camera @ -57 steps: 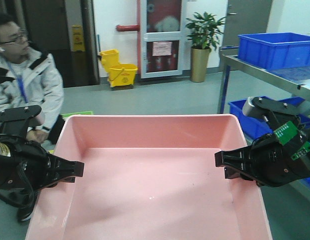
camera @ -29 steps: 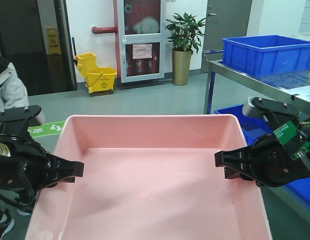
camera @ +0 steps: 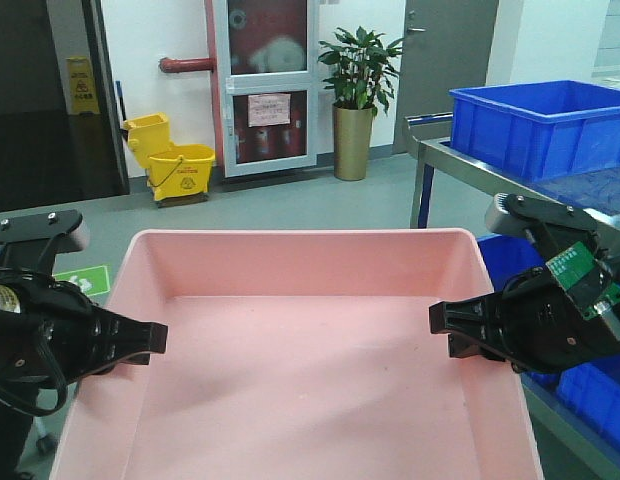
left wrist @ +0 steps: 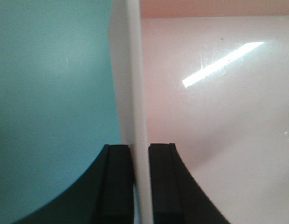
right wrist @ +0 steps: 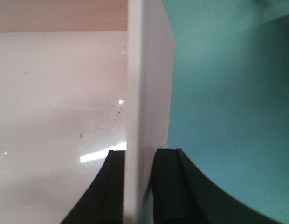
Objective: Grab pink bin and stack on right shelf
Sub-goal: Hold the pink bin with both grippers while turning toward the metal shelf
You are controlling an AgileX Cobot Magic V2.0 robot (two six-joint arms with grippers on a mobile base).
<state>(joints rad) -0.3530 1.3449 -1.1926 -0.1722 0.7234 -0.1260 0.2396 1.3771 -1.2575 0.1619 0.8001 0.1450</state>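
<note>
The pink bin (camera: 310,380) is held up in front of me, wide and shallow, and fills the lower half of the front view. My left gripper (camera: 140,340) is shut on its left wall, and the wrist view shows the rim (left wrist: 135,93) pinched between the black fingers (left wrist: 117,182). My right gripper (camera: 460,325) is shut on the right wall (right wrist: 140,84) in the same way, one finger inside and one outside. The right shelf (camera: 550,185), with a glossy reflective top on a metal frame, stands at the right beyond the bin's right wall.
A blue bin (camera: 540,120) sits on the shelf top, and another blue bin (camera: 580,390) lies below it. Far across the grey floor stand a yellow mop bucket (camera: 180,165), a potted plant (camera: 355,100) and a glass door (camera: 265,85).
The whole view has swung to the right: the seated person has left the frame, and the bucket and plant have slid left. Both grippers keep the same hold on the bin.
</note>
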